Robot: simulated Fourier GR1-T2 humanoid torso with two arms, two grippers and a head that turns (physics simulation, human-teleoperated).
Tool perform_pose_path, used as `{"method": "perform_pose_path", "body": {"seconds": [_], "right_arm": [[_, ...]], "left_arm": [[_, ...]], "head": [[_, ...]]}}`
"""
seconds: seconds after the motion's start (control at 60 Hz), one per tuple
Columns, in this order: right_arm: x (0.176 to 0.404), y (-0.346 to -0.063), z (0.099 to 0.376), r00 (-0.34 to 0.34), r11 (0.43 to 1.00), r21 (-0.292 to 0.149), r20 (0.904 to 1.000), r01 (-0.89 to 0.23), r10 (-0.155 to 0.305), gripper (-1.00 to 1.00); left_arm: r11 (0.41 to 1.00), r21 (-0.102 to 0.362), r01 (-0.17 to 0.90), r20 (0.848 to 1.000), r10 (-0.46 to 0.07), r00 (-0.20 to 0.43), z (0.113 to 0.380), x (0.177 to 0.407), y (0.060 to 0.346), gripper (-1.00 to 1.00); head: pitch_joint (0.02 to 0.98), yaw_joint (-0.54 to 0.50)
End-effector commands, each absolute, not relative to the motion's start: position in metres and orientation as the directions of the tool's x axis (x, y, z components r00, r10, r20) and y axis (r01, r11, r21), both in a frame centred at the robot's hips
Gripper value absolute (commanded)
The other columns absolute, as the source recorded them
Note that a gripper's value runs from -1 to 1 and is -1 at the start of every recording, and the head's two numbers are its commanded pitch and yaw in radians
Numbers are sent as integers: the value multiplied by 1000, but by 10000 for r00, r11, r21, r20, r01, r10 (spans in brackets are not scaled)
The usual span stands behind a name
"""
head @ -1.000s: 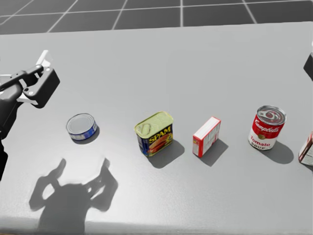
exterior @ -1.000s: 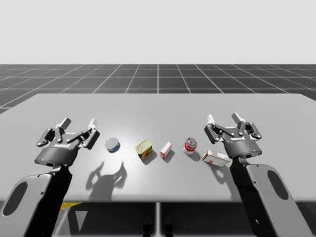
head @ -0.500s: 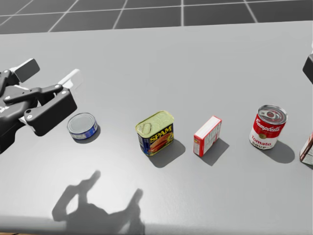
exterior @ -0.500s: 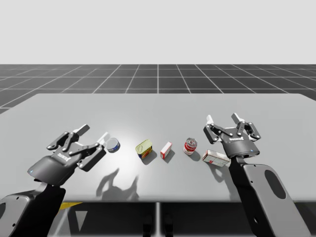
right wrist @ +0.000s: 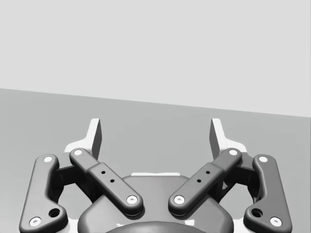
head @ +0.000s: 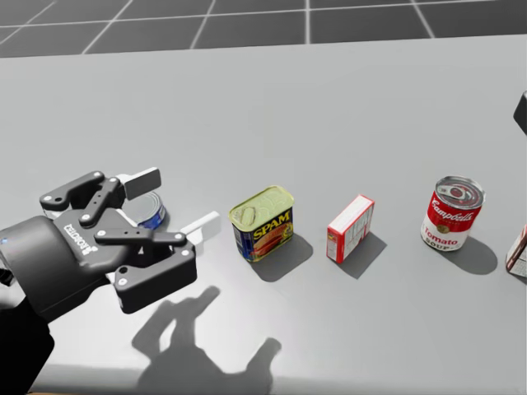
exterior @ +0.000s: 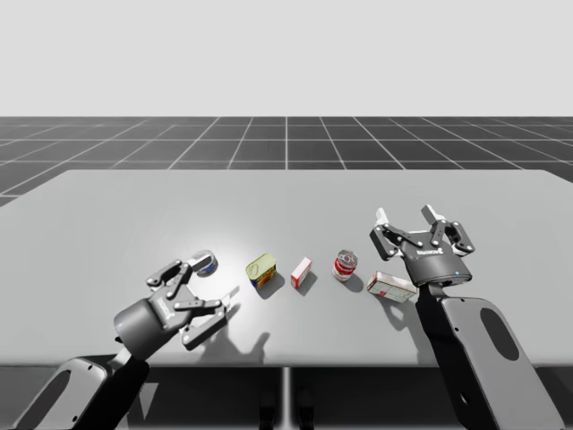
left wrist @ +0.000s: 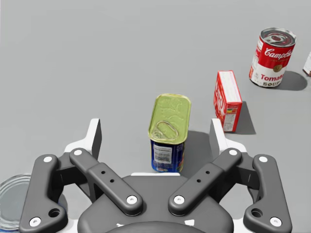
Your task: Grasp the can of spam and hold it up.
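Your left gripper point(head: 173, 202): fingers spread wide, holding nothing. The blue rectangular can point(left wrist: 168, 131), yellow-lidded, stands upright on the table point(exterior: 501, 193) just ahead of those fingers, untouched (a low blue round tin point(head: 152, 216) sits partly behind one finger). Red-and-white box point(left wrist: 227, 99) stands beyond it. Your right gripper point(right wrist: 155, 136): fingers apart, empty.

Simulated space: grey table point(exterior: 134, 206), gridded floor point(exterior: 286, 139).
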State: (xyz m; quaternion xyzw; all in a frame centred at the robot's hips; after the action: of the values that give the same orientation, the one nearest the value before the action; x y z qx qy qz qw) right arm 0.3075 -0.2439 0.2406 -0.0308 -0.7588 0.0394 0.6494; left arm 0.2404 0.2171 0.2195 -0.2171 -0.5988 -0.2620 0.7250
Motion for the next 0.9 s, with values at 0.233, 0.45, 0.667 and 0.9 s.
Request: {"method": "perform_pose_path", "body": {"seconds": [0.233,0.45,0.667,0.9], "right_arm": [[308,-244,241,-1561,9955,-947,9834,-48,928,-1000],[307,-245,243,-1590,9958,-915,9832,-47,896,-1000],[306,-245,243,-1629,9947,-1023,9815,-38,1003,-1000],[306,-245,243,-1620,9932,-1164,9801,11,1151,-1000]], "left_arm": [[7422,55,6701,9564,-1995,2132,185,260,183,-1000],[7516,53,6596,9441,-2211,2443,169,275,170,-1000],[7541,325,6559,9301,-2630,2563,158,286,161,-1000],[7624,280,6465,9254,-2643,2715,146,295,157,-1000]], "head": [[801,108],[804,103],[805,98],[804,98]]}}
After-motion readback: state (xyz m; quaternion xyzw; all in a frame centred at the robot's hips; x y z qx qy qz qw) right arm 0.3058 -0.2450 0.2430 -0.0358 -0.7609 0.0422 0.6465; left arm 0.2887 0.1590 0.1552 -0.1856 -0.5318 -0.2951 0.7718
